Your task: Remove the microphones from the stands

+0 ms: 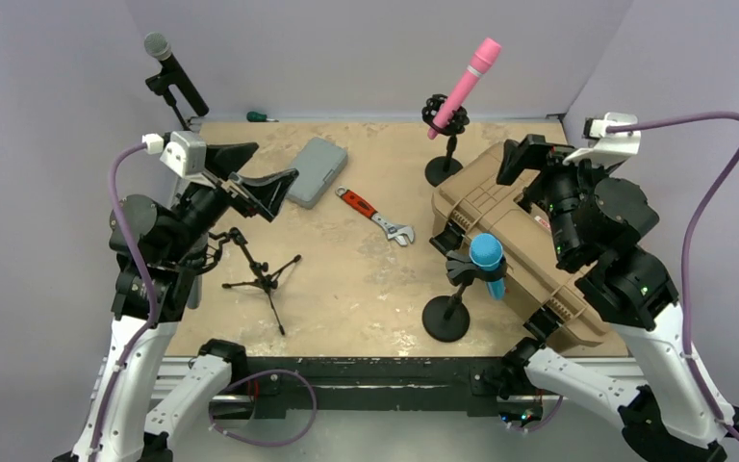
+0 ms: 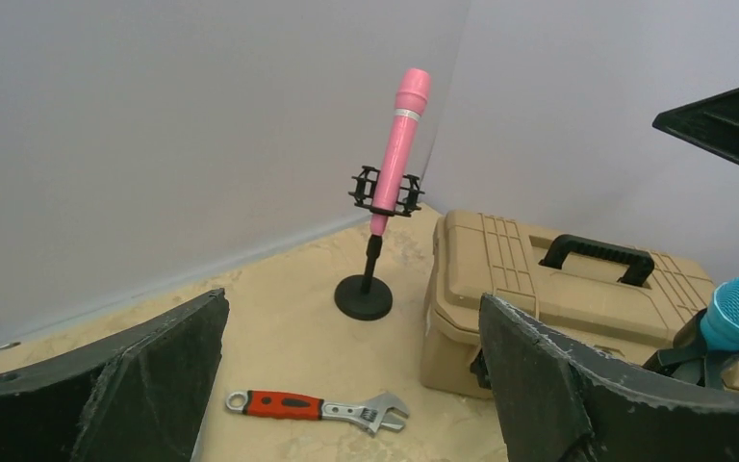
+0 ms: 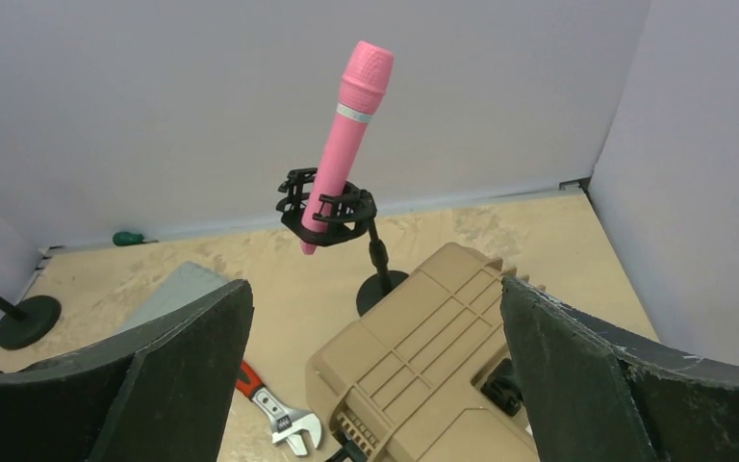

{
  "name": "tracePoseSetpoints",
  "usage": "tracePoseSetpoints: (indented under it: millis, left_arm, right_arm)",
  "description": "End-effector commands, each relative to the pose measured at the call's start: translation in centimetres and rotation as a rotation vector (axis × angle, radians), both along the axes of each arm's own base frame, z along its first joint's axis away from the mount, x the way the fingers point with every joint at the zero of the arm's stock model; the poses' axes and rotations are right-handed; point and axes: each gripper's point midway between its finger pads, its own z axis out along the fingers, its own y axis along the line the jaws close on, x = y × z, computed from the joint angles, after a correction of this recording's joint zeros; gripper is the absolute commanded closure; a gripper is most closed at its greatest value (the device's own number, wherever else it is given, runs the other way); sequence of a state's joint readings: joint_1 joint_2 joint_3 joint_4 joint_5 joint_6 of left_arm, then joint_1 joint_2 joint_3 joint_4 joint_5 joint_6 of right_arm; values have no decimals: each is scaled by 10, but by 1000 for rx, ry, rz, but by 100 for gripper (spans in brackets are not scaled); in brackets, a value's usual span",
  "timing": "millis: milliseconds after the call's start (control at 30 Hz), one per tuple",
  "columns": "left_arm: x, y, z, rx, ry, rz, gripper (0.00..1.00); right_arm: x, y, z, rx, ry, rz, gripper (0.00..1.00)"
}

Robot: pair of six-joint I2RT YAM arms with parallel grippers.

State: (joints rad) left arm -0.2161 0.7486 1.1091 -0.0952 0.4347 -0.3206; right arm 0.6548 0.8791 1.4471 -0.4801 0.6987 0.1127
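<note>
The pink plastic microphone [image 1: 467, 82] sits tilted in its black round-based stand [image 1: 441, 171] at the far side of the table [image 1: 346, 279], just beside the tan hard case [image 1: 500, 207]. The left gripper [image 1: 277, 160] and right gripper [image 3: 377, 286] are both released, jaws wide, grasping nothing.

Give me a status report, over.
Left gripper open, right gripper open, both empty. Pink microphone seated in its stand, untouched. Tan case beside the stand.

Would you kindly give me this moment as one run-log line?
left gripper open, empty | right gripper open, empty | pink microphone mounted | blue microphone mounted | grey microphone mounted
</note>
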Motion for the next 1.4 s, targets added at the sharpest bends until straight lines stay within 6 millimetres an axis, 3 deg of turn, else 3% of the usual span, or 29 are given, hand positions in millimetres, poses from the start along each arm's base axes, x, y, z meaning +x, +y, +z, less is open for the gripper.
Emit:
tracePoseSetpoints:
  millis: [0, 133, 367, 567, 700, 900, 1100, 1233, 1367]
  left_arm:
    - [-11, -9, 18, 21, -65, -53, 0]
    - [-11, -15, 15, 28, -50, -74, 0]
    - [-11, -27, 8, 48, -24, -118, 0]
    - [-15, -44, 0, 89, 5, -177, 0]
    - [-24, -57, -6, 131, 8, -233, 0]
    - [-44, -84, -18, 210, 6, -355, 0]
    - [-68, -137, -38, 232, 57, -564, 0]
    - [-77, -170, -47, 231, 99, -646, 0]
    - [-84, -204, -56, 210, 101, -673, 0]
  right_arm:
    - [-11, -13, -1, 23, 1, -28, 1]
    - [-22, -7, -3, 12, -13, 54, 1]
    - [-47, 29, -8, -43, -45, 340, 1]
    - [-64, 85, -40, -162, 12, 678, 1]
    - [-69, 106, -61, -220, 62, 802, 1]
    - [-77, 105, -68, -239, 66, 835, 1]
    - [-88, 98, -76, -227, 91, 837, 1]
    - [-98, 93, -70, -198, 75, 841, 1]
    - [-97, 85, -81, -212, 123, 803, 1]
